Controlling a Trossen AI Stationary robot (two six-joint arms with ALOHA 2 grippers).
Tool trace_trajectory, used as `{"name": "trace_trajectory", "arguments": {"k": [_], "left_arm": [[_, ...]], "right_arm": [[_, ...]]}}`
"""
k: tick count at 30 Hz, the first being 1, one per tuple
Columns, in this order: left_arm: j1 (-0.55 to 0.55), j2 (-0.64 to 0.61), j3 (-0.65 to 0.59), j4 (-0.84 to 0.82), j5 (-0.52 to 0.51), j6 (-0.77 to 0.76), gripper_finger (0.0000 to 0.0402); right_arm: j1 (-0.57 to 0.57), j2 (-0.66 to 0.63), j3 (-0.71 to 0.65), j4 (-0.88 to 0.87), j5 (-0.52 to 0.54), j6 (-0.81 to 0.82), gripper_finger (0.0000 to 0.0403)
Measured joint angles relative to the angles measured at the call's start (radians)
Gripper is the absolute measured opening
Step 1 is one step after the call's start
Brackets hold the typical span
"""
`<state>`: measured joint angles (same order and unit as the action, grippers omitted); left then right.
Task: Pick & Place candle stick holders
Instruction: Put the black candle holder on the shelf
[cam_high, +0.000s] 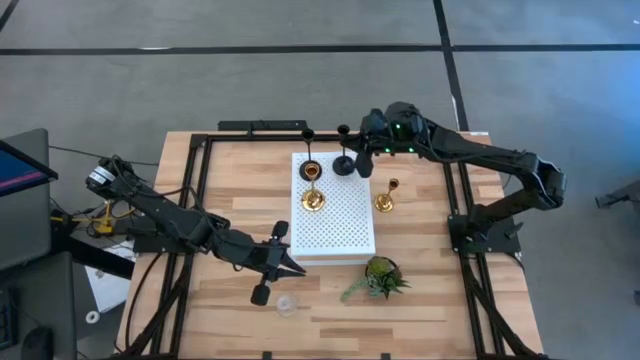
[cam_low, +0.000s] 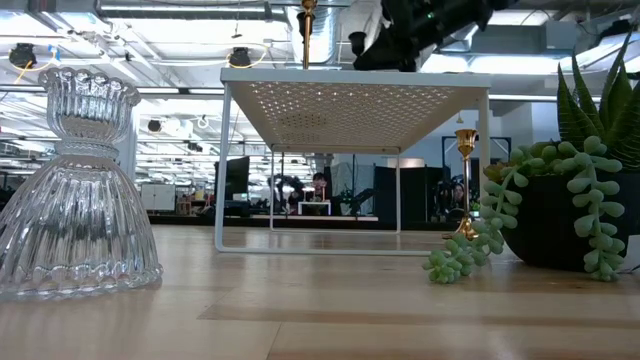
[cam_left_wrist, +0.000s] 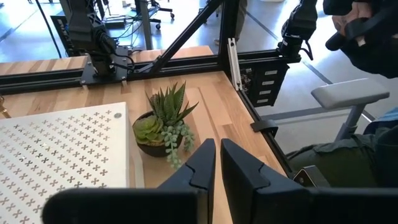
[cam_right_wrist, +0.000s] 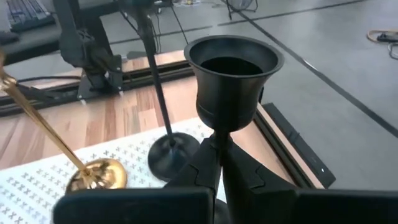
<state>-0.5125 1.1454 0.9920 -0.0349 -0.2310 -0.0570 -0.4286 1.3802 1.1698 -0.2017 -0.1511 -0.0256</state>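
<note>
My right gripper (cam_high: 362, 155) is shut on a black candle stick holder (cam_right_wrist: 233, 81) over the far part of the white perforated board (cam_high: 335, 225). A second black holder (cam_right_wrist: 163, 124) and a gold holder (cam_high: 314, 198) stand on the board by their round bases. Another gold holder (cam_high: 385, 202) stands on the table right of the board. A clear glass holder (cam_high: 287, 303) stands on the table near the front. My left gripper (cam_high: 295, 268) hovers shut by the board's near left corner, holding nothing. My right gripper pinches the black holder's thin stem (cam_right_wrist: 217, 134) just under its cup, between the two fingers. The fingers come from the table's right, slanting a little downward, and lie across the stem. The holder stays upright; its base shows below the fingers.
A small green plant in a dark pot (cam_high: 383, 277) sits at the board's near right corner. A black frame (cam_high: 200, 190) runs around the tabletop. The board stands on thin legs (cam_low: 220, 170) above the table. Bare wood lies near the front edge.
</note>
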Motion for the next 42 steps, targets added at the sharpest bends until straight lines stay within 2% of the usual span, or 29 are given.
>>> {"name": "trace_trajectory", "arguments": {"k": [15, 23, 42], "left_arm": [[0.0, 0.0, 0.0, -0.002, 0.0, 0.0, 0.0025], [0.0, 0.0, -0.001, -0.003, 0.0, 0.0, 0.0025], [0.0, 0.0, -0.001, -0.004, 0.0, 0.0, 0.0025]], "right_arm": [[0.001, 0.082, 0.005, 0.032, -0.007, -0.003, 0.0], [0.003, 0.079, 0.004, 0.026, -0.007, -0.002, 0.0001], [0.007, 0.041, -0.004, -0.064, 0.0, -0.007, 0.0105]]}}
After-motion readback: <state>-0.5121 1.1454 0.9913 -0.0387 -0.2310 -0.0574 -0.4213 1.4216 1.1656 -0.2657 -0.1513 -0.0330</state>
